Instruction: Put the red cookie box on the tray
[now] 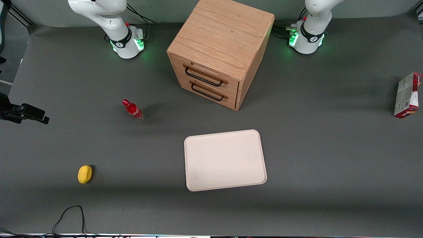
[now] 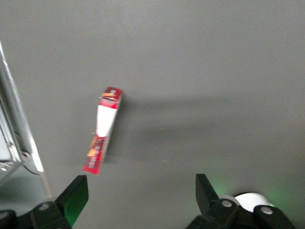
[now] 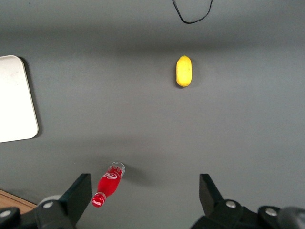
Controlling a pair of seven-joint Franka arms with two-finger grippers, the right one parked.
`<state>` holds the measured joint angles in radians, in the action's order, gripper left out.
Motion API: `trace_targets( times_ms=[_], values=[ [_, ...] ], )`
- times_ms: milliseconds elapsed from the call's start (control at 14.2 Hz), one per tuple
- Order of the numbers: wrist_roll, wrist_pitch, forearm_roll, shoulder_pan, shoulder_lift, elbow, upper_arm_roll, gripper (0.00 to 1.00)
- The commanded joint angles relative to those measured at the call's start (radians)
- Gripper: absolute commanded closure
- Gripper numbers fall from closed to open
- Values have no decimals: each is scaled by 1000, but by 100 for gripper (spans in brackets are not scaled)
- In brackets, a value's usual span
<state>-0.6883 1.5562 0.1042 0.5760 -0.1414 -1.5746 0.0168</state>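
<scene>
- Tray first, in the front view: the large flat cream-white rectangular tray [image 1: 225, 160] with rounded corners lies on the grey table [image 1: 314, 148] with nothing on it, nearer the camera than the wooden two-drawer cabinet [image 1: 219, 53], whose two dark-handled drawers are both shut.
- The thin red cardboard cookie box [image 1: 407, 96] stands on edge toward the working arm's end of the table, well apart from the tray, its pale printed face showing.
- A small red bottle [image 1: 133, 110] stands upright toward the parked arm's end; a yellow rounded object [image 1: 85, 174] lies nearer the camera than the bottle.
- The left gripper itself does not show in this view.
- Left wrist view: the left gripper [image 2: 141, 191] hangs above the table with its two fingers [image 2: 76, 195] spread wide, holding nothing. The cookie box [image 2: 102, 136] rests on the table below it, untouched, its narrow red edge with orange marks toward the camera.
- Right wrist view: a corner of the tray [image 3: 14, 100] shows bare; the bottle [image 3: 108, 183] and the yellow object [image 3: 184, 71] sit apart on the table.
</scene>
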Motion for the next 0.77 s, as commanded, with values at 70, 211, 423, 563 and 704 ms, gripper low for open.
trace_targets(
  times_ms=[70,211,423,563,704],
  values=[
    [-174,80,17,88,-20,-30,-15,0],
    [-209,168,23,97,-18,-103,-15,0],
    [-212,270,54,102,-17,-207,-15,0],
    [-212,359,95,102,-17,-300,-15,0],
    [-230,524,124,139,-17,-439,-14,0]
  ],
)
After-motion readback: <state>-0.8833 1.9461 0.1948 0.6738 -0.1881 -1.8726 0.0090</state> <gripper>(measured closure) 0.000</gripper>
